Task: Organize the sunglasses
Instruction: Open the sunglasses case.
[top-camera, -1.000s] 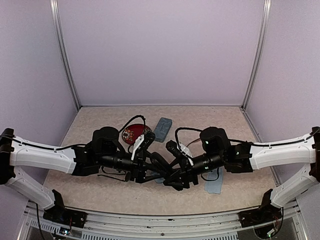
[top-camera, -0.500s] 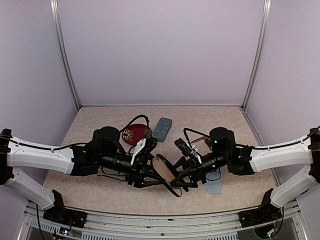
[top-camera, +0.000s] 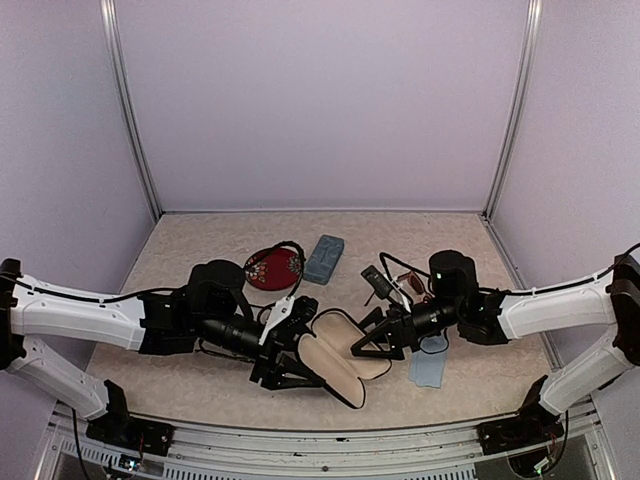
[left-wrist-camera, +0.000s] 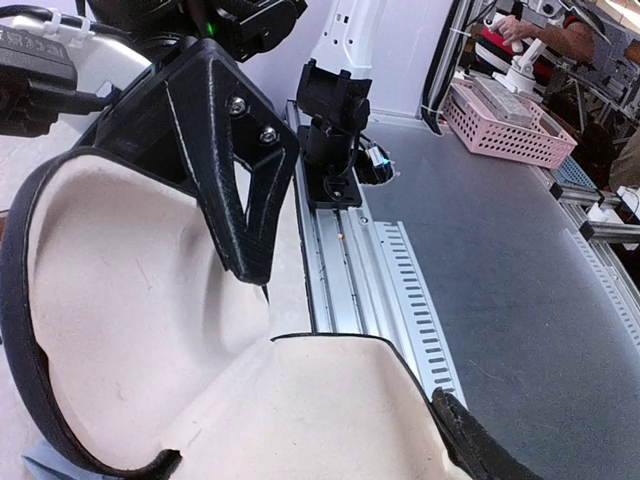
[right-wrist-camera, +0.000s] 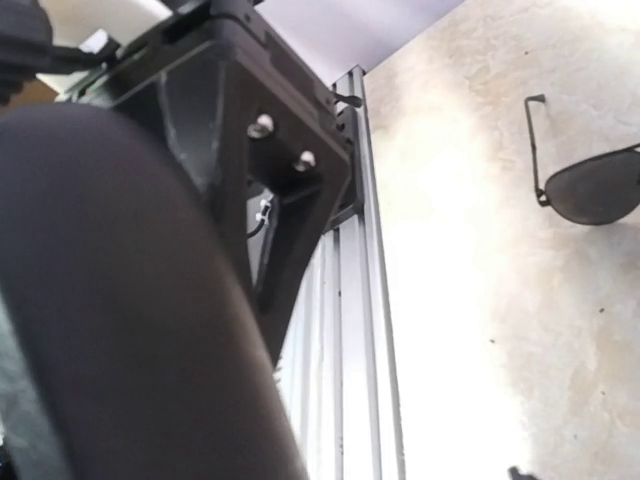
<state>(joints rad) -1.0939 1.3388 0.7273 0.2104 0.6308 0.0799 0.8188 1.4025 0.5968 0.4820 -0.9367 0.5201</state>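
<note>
Left wrist: case (left-wrist-camera: 130, 330) in end effector (left-wrist-camera: 350, 340)

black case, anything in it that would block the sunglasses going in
Nothing visible lies in the open black case: its cream lining is bare. Only a finger of the right hand sits on the lining near the fold.

oval case (top-camera: 338, 352) black shell, cream lining | round pouch (top-camera: 273, 268) red, patterned | flat case (top-camera: 323, 258) blue-grey | counter (top-camera: 200, 240) beige, speckled | sunglasses (right-wrist-camera: 590, 188) dark lens, black frame
</note>
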